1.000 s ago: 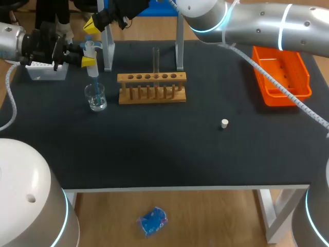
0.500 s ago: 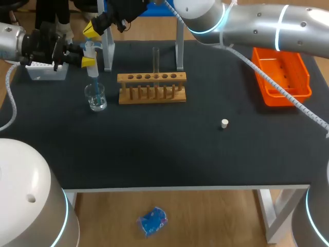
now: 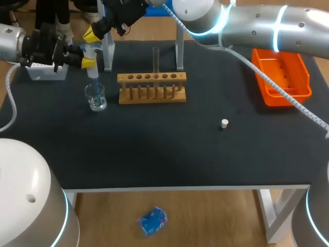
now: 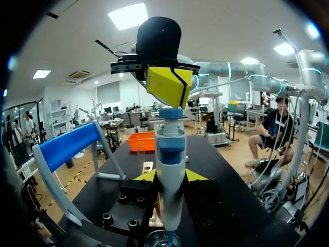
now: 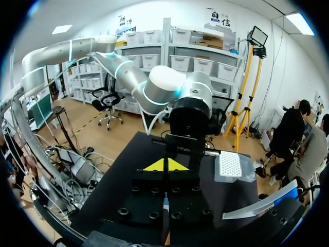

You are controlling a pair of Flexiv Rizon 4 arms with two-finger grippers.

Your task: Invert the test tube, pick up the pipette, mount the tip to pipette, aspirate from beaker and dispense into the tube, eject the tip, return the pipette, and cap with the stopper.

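Lowered a touch and shifted left versus a second ago: right gripper [image 3: 91, 35], fingertips pressed together, holding nothing, now just above the top of the pipette [image 3: 92, 69]. Left gripper [image 3: 86, 55] unmoved, clamped on pipette body from both sides. Rack [image 3: 152, 88] beside left gripper, toward table middle. Pipette long axis vertical, plunger end up, tip pointing down into beaker [image 3: 96, 96] directly below left gripper. Test tube [image 3: 156, 59] upright in rack. Stopper [image 3: 224, 123] well apart from both grippers.
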